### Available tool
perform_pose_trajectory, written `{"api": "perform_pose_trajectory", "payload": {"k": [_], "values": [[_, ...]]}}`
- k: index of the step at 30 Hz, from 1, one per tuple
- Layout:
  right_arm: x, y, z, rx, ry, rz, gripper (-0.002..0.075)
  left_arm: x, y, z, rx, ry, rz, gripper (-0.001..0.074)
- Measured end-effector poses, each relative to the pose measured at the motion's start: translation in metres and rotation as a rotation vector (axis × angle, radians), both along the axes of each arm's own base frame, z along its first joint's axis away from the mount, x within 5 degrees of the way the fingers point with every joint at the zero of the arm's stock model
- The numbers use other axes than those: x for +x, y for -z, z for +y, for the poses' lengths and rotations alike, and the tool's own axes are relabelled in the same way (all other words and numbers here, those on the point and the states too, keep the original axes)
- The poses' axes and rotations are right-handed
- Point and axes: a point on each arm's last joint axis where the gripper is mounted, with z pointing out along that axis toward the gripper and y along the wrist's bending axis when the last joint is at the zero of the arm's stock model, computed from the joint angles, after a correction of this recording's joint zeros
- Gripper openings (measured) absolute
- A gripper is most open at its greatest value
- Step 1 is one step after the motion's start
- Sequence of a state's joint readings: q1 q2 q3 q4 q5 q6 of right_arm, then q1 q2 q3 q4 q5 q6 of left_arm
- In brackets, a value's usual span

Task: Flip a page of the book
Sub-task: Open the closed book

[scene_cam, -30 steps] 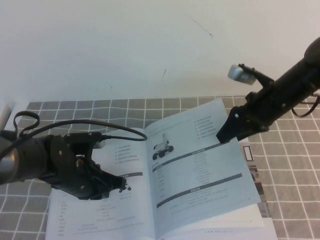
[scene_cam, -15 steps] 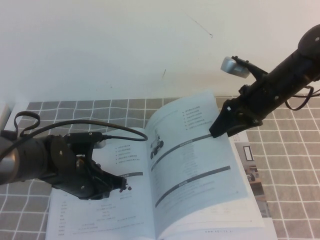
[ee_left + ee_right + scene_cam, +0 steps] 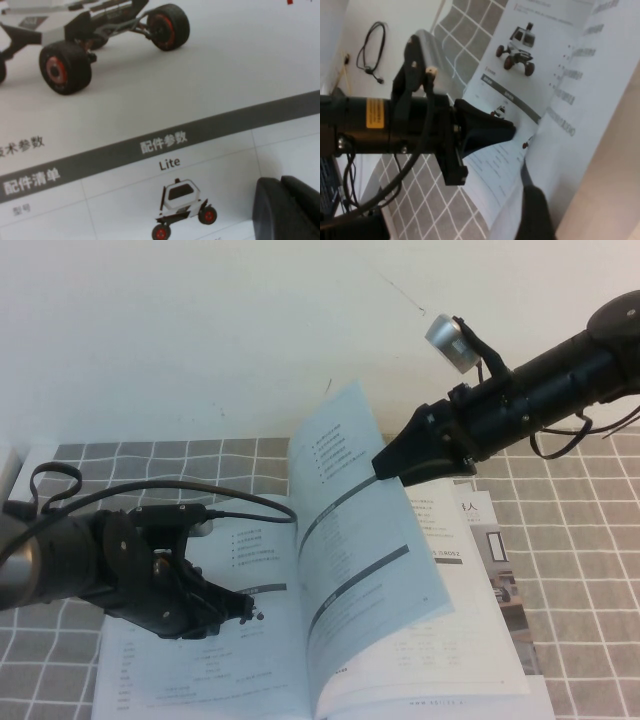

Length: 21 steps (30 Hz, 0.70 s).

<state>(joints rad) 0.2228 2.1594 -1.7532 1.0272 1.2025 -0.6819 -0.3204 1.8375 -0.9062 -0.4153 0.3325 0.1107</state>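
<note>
The book [image 3: 400,650] lies open on the table, with glossy white pages, dark heading bars and small text. My right gripper [image 3: 385,465] is open and pushes against the lifted page [image 3: 350,510], almost upright over the spine. One dark finger [image 3: 532,215] shows against that sheet in the right wrist view. My left gripper [image 3: 248,612] is shut and empty, its tips resting on the left-hand page. Its fingers [image 3: 287,210] sit beside a small white rover picture [image 3: 182,212]. It also shows in the right wrist view [image 3: 507,131].
A brochure with colour room photos [image 3: 505,590] lies under the book's right side. A grey tiled cloth [image 3: 590,570] covers the table, with a white wall behind. A black cable [image 3: 150,490] loops over the left arm.
My right gripper has moved left and up with the page. The sheet has swung from a low slant over the right side to nearly upright. The left arm has not moved.
</note>
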Motion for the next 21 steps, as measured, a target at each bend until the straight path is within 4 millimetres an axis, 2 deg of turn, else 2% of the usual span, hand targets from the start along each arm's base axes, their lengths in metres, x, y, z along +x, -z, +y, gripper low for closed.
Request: {"api": "perform_pose_trajectory", "payload": {"k": [12, 21], "values": [[-0.005, -0.002, 0.013, 0.028, -0.033, -0.015, 0.0447, 0.0, 0.0, 0.0, 0.0, 0.001, 0.0, -0.0004], [-0.009, -0.019, 0.014, 0.047, -0.036, -0.054, 0.0447, 0.001, 0.0, 0.0, -0.003, -0.003, -0.004, -0.0004]]}}
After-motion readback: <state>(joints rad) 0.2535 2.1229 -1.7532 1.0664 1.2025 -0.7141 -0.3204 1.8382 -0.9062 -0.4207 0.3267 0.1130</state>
